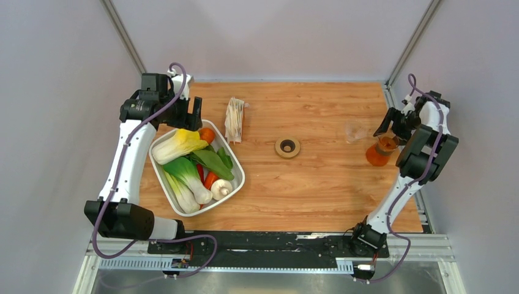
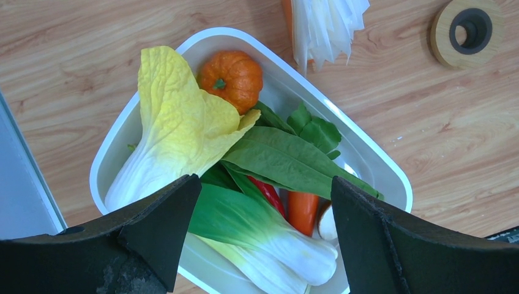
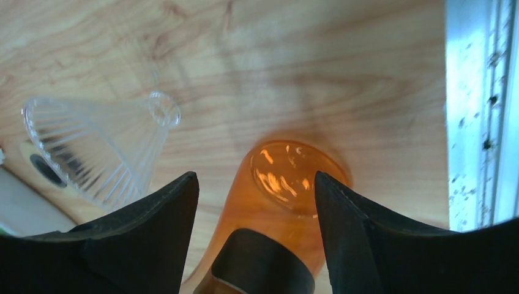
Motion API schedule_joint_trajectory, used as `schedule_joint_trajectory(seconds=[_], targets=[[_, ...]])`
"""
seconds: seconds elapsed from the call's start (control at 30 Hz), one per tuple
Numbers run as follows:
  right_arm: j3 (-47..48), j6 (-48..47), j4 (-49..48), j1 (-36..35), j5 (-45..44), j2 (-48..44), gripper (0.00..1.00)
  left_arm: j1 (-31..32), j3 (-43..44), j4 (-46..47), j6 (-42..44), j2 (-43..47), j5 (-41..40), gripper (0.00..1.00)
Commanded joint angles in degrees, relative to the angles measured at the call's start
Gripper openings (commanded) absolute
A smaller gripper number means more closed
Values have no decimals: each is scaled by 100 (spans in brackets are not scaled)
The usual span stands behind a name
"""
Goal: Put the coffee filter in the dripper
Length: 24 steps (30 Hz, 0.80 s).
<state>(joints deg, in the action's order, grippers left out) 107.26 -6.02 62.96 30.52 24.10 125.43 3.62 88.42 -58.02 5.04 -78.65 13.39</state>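
Top external view: nothing is grabbed yet. The left gripper (image 2: 263,190) gapes over the veggie tray (image 2: 116,144), upper left. The right gripper (image 3: 255,180) gapes over the orange glass (image 3: 287,171), far right. The dripper (image 3: 98,147) lies tipped beside the glass. No loose coffee filter shows, only the paper stack (image 1: 235,120), upper middle. Next, I think: pull one out.

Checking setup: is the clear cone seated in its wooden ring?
No, the clear cone lies on its side, apart from the wooden ring.

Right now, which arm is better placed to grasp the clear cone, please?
Right, probably: the right gripper hangs open over the orange vessel, the cone lying on its side just beside it; the left gripper is far off over the vegetable tray.
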Motion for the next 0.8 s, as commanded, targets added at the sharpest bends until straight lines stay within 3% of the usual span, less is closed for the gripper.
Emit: schedule_joint_trajectory(seconds=[0.0, 0.23, 0.37, 0.6, 0.67, 0.77], targets=[[-639, 260, 141, 30, 438, -840, 72, -14, -57, 99, -136, 15, -5, 89], [-1459, 384, 182, 24, 908, -1386, 72, -15, -138, 120, -188, 31, 84, 89], [-853, -48, 400, 40, 1046, -1316, 79, -12, -127, 128, -208, 34, 152, 89], [2582, -2143, 1762, 184, 1065, -541, 96, -21, -97, 258, -225, 69, 242, 89], [2448, -2950, 1772, 347, 1197, -934, 99, -14, -83, 323, -192, 104, 267, 89], [1277, -4056, 1771, 504, 965, -1736, 100, -19, -80, 412, -165, 149, 367, 89]])
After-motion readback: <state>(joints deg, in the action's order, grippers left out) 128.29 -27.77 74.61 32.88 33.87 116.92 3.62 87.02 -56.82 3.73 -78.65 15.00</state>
